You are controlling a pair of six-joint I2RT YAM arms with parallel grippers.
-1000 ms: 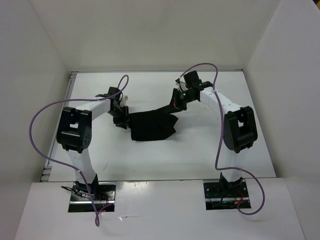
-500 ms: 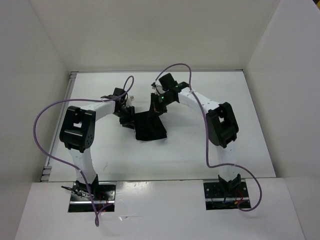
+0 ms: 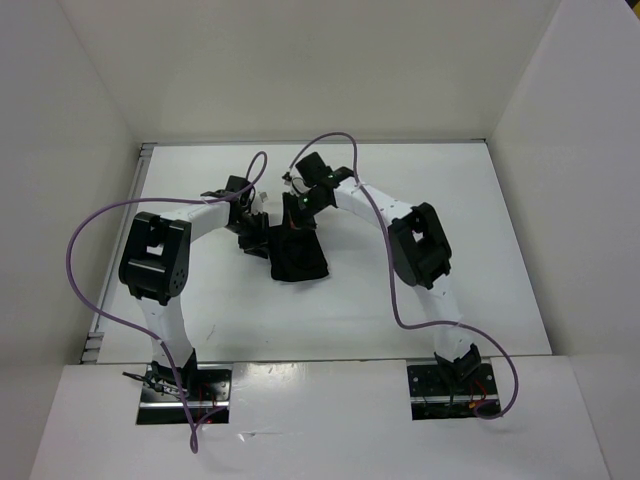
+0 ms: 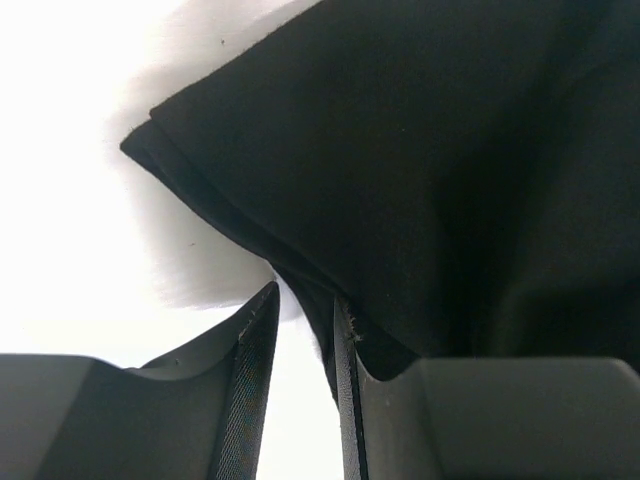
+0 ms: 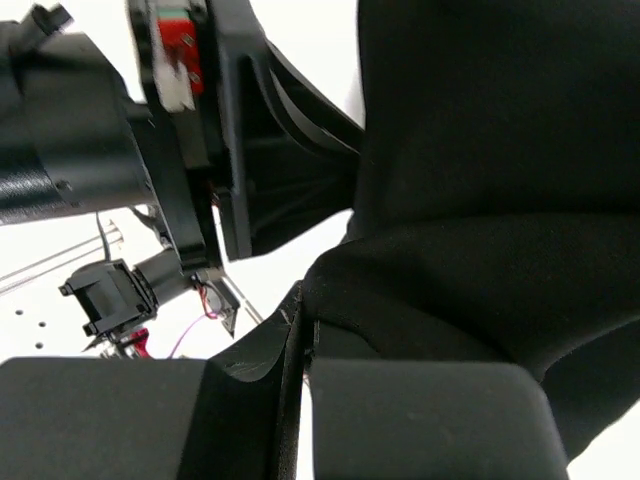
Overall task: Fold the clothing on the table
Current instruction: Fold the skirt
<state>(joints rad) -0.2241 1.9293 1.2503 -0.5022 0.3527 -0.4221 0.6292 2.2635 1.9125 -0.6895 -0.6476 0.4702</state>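
One fold looks approx. half done, no more. Table (image 3: 480, 260): white, flat, carries the whole job. Clothing (image 3: 298, 258): black, sits left of centre on the table btw the two pincers, gathered into a narrow block. Its lower part rests on the surface and its top part is drawn up toward the right side's tool.

Judging by that, the right half is doubled over onto the left but not laid down or smoothed, and I can't see edges lining up. Prob. left to do: set the raised flap down, let go, maybe a 2nd fold + tidy.

Right gripper (image 3: 296, 215): fingers pressed together w/ a fold of the cloth nipped at the tips, at the garment's top edge.

Left gripper (image 3: 255, 238): at the garment's left edge. Its wrist view shows a thin gap btw the fingers w/ the hem right at it, so can't tell if it pinches or just sits beside.
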